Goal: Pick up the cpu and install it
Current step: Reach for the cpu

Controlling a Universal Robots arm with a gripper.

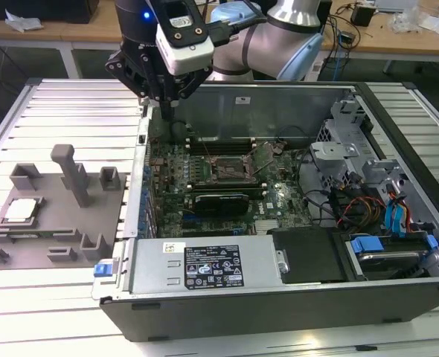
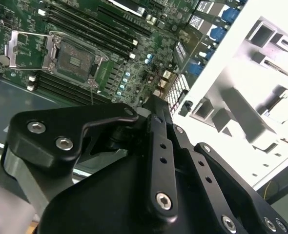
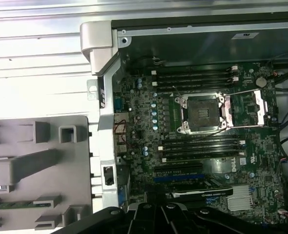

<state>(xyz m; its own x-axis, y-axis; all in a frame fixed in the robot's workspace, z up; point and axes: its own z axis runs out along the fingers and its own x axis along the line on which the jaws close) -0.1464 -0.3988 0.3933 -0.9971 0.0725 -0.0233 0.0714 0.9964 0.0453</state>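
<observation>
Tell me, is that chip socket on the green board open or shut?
Open. In the first wrist view the socket lies bare and empty, its metal cover swung aside.

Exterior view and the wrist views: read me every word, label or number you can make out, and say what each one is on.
Nothing reads clearly enough to quote.
Black label on the power supply cover: white print, too small to read.
White sticker on the case wall: too small to read.
Motherboard markings in the first wrist view: blurred.
cpu top: no legible marking.
</observation>
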